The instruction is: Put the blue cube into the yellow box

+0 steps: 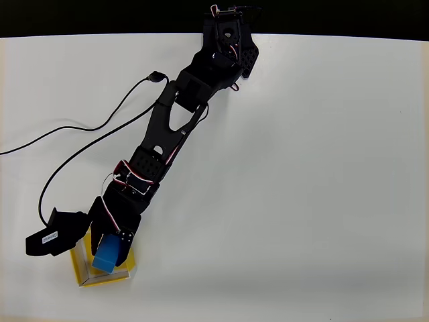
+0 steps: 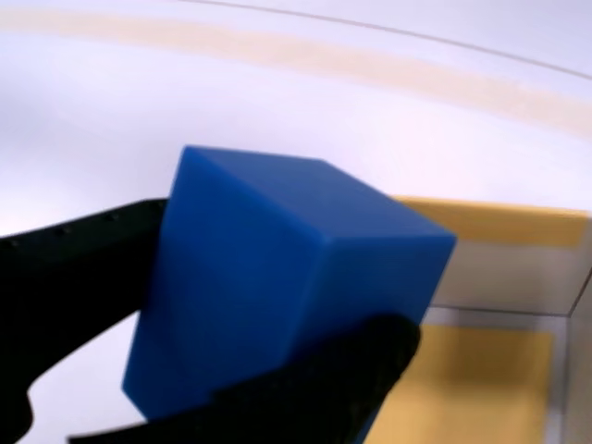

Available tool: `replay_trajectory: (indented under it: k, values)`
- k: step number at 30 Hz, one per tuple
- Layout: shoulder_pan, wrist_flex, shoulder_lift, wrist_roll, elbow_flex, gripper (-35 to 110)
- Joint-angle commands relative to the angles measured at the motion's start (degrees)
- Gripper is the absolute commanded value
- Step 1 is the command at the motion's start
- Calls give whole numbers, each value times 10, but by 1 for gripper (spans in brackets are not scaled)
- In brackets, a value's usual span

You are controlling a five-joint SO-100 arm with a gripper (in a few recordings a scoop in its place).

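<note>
One blue cube [image 1: 107,258] clamped in pincer [image 1: 110,251], suspended above yellow box [image 1: 84,276] on worktop [image 1: 301,201], positioned for release.

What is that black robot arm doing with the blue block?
The black arm is holding the blue cube in its tool, pinched between the two fingers. In the overhead view the cube hangs over the yellow box near the table's lower left corner. The wrist view shows the box's yellow floor just beyond the cube. The cube hasn't been let go yet.
</note>
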Motion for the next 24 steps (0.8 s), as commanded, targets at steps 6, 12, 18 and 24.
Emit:
replay_trajectory:
  k: [6,12,18,24]
  values:
    - [33,-66,-22,-18,-127,10]
    - [46,-79,-69,-25,-160,10]
    - [53,-83,-87,-26,-165,11]
    - [54,-105,-91,4,-167,16]
